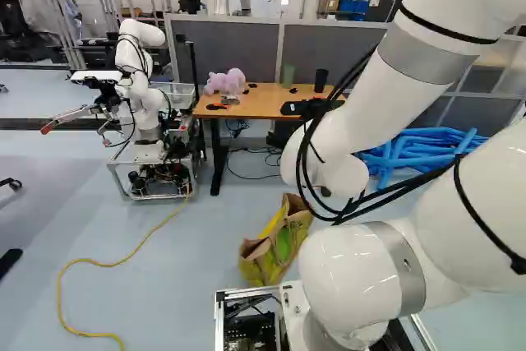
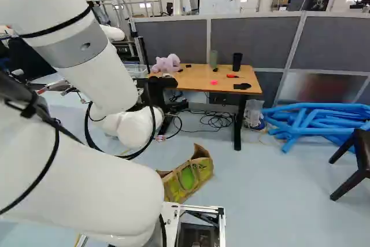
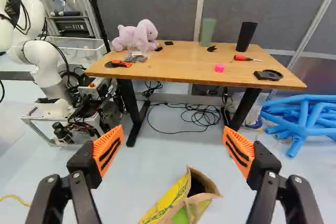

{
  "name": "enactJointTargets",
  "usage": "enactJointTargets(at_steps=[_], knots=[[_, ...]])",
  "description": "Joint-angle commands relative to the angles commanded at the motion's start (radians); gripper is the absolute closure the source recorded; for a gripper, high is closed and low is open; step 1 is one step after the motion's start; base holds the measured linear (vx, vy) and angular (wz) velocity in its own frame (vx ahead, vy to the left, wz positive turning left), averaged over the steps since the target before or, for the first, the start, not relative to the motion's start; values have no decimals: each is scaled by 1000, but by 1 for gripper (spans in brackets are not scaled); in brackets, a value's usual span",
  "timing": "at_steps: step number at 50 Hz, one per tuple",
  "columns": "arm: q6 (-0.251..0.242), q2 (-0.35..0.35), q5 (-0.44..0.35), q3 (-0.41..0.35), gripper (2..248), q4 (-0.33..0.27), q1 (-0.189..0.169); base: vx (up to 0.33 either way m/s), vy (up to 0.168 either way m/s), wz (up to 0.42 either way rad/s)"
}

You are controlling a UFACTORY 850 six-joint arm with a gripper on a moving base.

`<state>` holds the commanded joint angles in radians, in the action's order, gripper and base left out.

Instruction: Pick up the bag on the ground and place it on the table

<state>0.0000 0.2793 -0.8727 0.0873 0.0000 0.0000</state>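
Bag [image 3: 168, 200] on the floor [image 3: 142, 166], below the open pincer [image 3: 173, 141].
Bag lies short of the tabletop [image 3: 178, 65], roughly centred between the parted fingers; its long axis slants tableward, mouth at the far end. Grasping probably requires lowering and downward tilt.

Bag on the floor, table behind it.
The yellow-green bag [image 2: 188, 182] sits just beside the white arm [image 2: 87, 183]; beyond stands the wooden table [image 2: 193, 79], bearing a pinkish plush toy [image 2: 166, 63], a green cup [image 2: 213, 59] and a black cup [image 2: 237, 62]; blue tubes [image 2: 318, 121] lie heaped to the right, near a dark chair [image 2: 359, 163]; by the table's leg, what looks like a clear sack [image 2: 253, 113].
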Motion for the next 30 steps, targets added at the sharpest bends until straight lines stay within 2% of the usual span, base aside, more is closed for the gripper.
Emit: enactJointTargets(at_steps=[18,30], knots=[[0,0,0,0,3,0,0,151,57,-12],[0,0,2,0,3,0,0,16,2,-1]])
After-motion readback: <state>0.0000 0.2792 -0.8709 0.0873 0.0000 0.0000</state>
